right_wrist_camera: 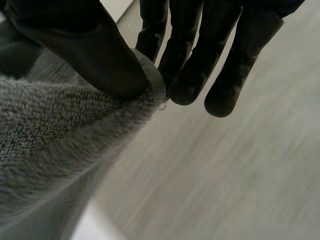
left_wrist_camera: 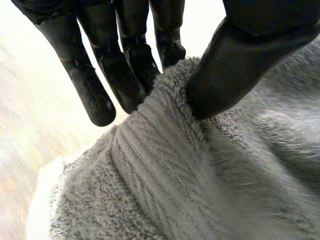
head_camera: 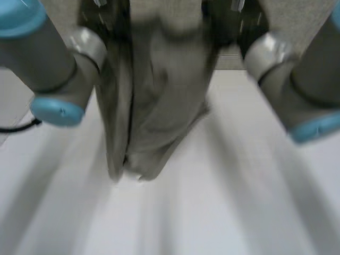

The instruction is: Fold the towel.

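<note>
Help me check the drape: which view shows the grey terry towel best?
Head view: the grey terry towel hangs bunched over the white table, lower end included. Wrist views show its edge pinched by left hand and right hand.

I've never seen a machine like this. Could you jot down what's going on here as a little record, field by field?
Thing handled: grey towel
Where it is: lifted, hanging bunched in long folds over the white table
Left hand: pinches the towel's edge between thumb and fingers
Right hand: pinches the towel's edge between thumb and fingers
Lower end of towel: close to the table; cannot tell if it touches
Fold: not yet made
</note>
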Robot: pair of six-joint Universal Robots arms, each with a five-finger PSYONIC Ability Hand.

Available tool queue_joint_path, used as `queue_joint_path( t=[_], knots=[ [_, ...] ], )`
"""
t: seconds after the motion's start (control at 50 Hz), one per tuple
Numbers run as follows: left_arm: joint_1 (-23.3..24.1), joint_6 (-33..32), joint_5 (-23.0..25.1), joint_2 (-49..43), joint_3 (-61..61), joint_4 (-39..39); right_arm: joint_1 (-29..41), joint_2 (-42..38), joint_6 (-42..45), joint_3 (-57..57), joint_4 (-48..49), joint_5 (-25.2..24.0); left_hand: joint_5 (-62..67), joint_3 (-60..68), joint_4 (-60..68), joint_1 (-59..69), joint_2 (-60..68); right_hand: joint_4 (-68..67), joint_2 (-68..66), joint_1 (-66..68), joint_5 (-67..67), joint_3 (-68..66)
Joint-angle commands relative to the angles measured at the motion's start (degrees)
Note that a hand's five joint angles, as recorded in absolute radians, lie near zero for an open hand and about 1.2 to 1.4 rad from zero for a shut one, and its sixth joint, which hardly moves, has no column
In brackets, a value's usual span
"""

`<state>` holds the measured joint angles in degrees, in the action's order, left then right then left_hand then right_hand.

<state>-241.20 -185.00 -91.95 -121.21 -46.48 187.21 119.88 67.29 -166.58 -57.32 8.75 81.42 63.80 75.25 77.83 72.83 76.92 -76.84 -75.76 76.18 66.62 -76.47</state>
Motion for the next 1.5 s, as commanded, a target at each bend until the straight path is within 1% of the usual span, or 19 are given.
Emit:
queue_joint_path(
  t=[0.02,0.14,0.22,0.34,0.46,0.56,0.68,0.7,0.72,0.76,0.78,0.9,1.0,1.16,1.24,1.28,1.34,1.38,1.5],
  knots=[
    [-1.1,9.3,-8.1,7.2,1.9,7.9,-0.1,0.2,-4.9,14.7,4.4,2.4,6.2,4.8,2.2,7.2,3.1,-3.2,-4.2,3.8,3.4,-3.5],
    [-3.5,9.7,-7.4,10.9,-7.5,8.2,1.0,1.4,-4.0,11.0,-0.1,-1.7,6.2,4.8,2.2,7.2,3.1,-3.2,-4.2,3.8,3.4,-3.5],
    [-5.1,9.7,-2.5,14.6,-21.8,8.6,1.1,2.1,2.6,2.4,-7.0,-7.8,6.2,4.8,2.2,7.2,3.1,-3.2,-4.2,3.8,3.4,-3.5],
    [-7.0,9.7,5.2,18.0,-42.7,9.6,3.7,2.2,10.7,-8.4,-11.4,-8.5,6.2,4.8,2.2,7.2,3.1,-3.2,-4.2,3.8,3.4,-3.5],
    [-7.2,9.5,8.5,18.7,-56.0,13.1,5.4,3.0,14.4,-25.3,-11.5,-8.6,6.2,4.8,2.2,7.2,3.1,-3.2,-4.2,3.8,3.4,-3.5],
    [-7.3,6.0,9.7,18.2,-65.7,15.8,7.2,2.5,14.5,-33.6,-10.7,-8.5,-9.9,-11.3,-13.9,-8.9,-13.0,-3.2,-4.2,3.8,3.4,-3.5],
    [-7.6,1.0,9.8,18.5,-68.0,15.6,7.3,1.0,15.4,-39.3,-9.8,-8.0,-20.7,-22.1,-24.7,-19.7,-23.8,-3.2,-4.2,3.8,3.4,-3.5],
    [-8.1,-0.5,9.8,18.7,-68.0,15.6,7.0,1.2,15.5,-39.8,-9.8,-7.7,-25.2,-26.6,-29.2,-24.2,-28.3,9.8,8.7,-9.1,-9.6,9.4],
    [-8.6,-1.7,9.8,19.0,-67.8,15.3,7.0,1.2,15.5,-39.8,-9.8,-7.7,-28.2,-29.7,-32.3,-27.3,-31.3,9.9,8.8,-9.2,-9.7,9.5],
    [-9.0,-2.6,9.8,19.9,-67.6,14.9,6.6,1.5,15.5,-40.8,-9.9,-6.5,-30.3,-31.7,-34.3,-29.3,-33.4,41.7,40.6,-41.1,-41.5,41.3],
    [-9.3,-3.3,9.8,21.1,-67.3,14.4,6.6,1.5,15.5,-40.8,-9.9,-6.5,-33.1,-34.6,-37.1,-32.1,-36.2,41.9,40.8,-41.2,-41.6,41.5],
    [-9.7,-3.3,9.9,24.9,-65.7,12.7,6.4,4.1,14.8,-42.6,-9.5,-2.8,-47.6,-49.0,-51.6,-46.6,-50.7,66.8,65.8,-66.2,-66.6,66.5],
    [-9.8,-3.2,10.1,28.7,-63.3,12.5,6.3,8.7,14.5,-47.1,-5.7,-2.2,-59.5,-61.0,-63.5,-58.5,-62.6,66.8,65.8,-66.2,-66.6,66.5],
    [-10.0,-3.6,12.5,27.2,-61.4,11.8,1.7,14.9,14.7,-54.4,2.0,-2.1,-61.2,-62.7,-65.3,-60.3,-64.3,66.8,65.8,-66.2,-66.6,66.5],
    [-10.0,-4.4,14.4,22.9,-60.3,11.2,-1.2,15.9,15.1,-56.6,3.5,-2.6,-60.7,-62.2,-64.8,-59.8,-63.8,66.8,65.8,-66.2,-66.6,66.5],
    [-11.3,-8.6,15.2,17.8,-57.8,9.4,-2.7,15.9,15.2,-57.4,3.7,-2.8,-59.7,-61.2,-63.8,-58.7,-62.8,66.8,65.8,-66.2,-66.6,66.5],
    [-12.5,-11.0,15.1,16.1,-56.7,7.9,-5.3,15.9,15.3,-58.3,3.7,-3.3,-59.5,-61.0,-63.6,-58.6,-62.7,66.8,65.8,-66.2,-66.6,66.5],
    [-15.3,-18.1,15.0,11.7,-53.2,2.1,-7.1,15.9,15.4,-58.6,3.6,-4.0,-59.2,-60.7,-63.2,-58.2,-62.3,66.8,65.8,-66.2,-66.6,66.5],
    [-17.5,-25.7,14.6,9.4,-50.6,-8.1,-13.6,15.4,15.2,-56.8,2.2,-5.2,-59.5,-61.0,-63.6,-58.6,-62.7,66.8,65.8,-66.2,-66.6,66.5]
  ],
)
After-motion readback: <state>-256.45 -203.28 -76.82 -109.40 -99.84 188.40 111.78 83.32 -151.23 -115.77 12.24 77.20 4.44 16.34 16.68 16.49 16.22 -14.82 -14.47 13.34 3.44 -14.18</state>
